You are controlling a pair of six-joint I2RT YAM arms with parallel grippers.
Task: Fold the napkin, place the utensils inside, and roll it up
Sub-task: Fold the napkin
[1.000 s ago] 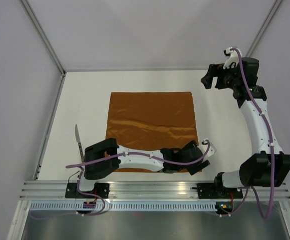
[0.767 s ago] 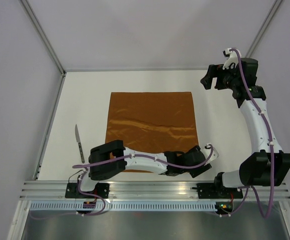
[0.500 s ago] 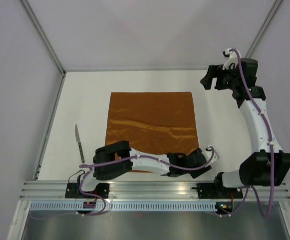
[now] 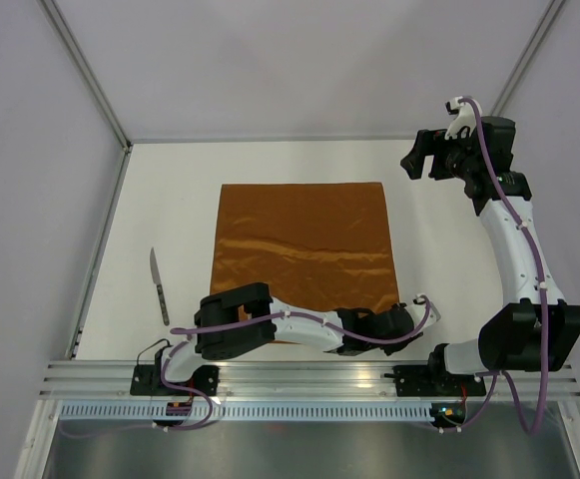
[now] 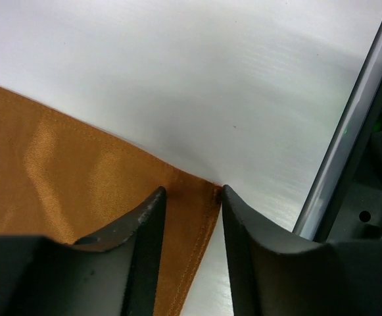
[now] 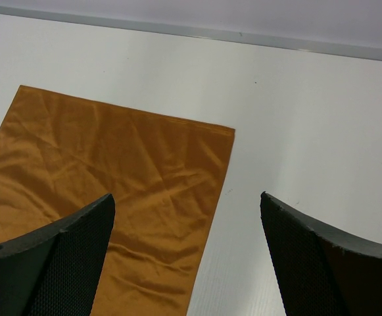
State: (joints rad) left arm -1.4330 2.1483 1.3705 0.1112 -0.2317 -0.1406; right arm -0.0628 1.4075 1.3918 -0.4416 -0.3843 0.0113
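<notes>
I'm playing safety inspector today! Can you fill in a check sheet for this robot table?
Surface: white table, smooth.
Job's things: napkin spread flat, unfolded, softly wrinkled; one knife lying left of it, apart from it; no other utensil seen.
Clutter: nothing seen.
Grippers: left end effector low at the napkin's near right corner, a finger on either side of the corner, gap between them; right end effector wide open, raised, holding nothing.
Cables: purple cables run along both arms, with a loop at the left wrist.
Surroundings: pale walls; metal rail at the near edge.
</notes>
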